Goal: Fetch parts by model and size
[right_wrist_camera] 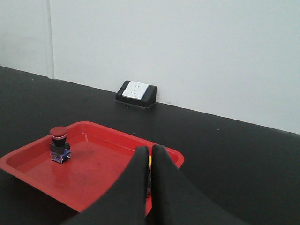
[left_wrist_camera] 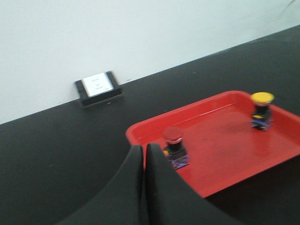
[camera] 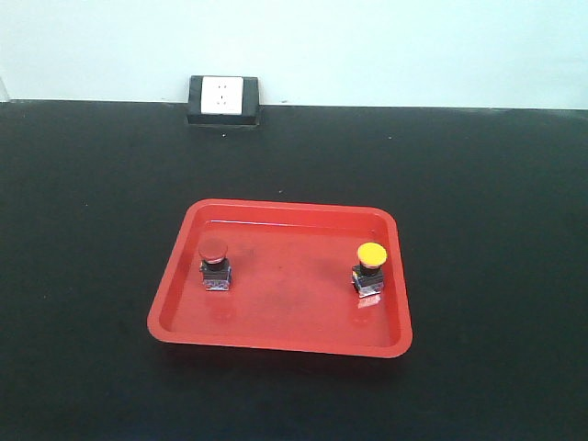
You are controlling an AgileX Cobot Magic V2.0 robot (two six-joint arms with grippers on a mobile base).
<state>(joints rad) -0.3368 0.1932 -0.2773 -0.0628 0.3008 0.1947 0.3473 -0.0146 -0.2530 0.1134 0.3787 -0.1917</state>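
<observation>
Standing upright and well apart in a red tray [camera: 276, 342], red-capped switch [camera: 215, 265] and yellow-capped switch [camera: 369, 269], left gripper [left_wrist_camera: 144, 151] and right gripper [right_wrist_camera: 150, 152] both pressed together, holding nothing.

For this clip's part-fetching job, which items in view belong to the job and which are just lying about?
Part of the job:
- red-capped push-button switch, upright in the tray's left half
- yellow-capped push-button switch, upright in the tray's right half
- red tray holding both

Just there:
- wall socket block at the back edge of the black table

No capacitors or metal boxes appear.
</observation>
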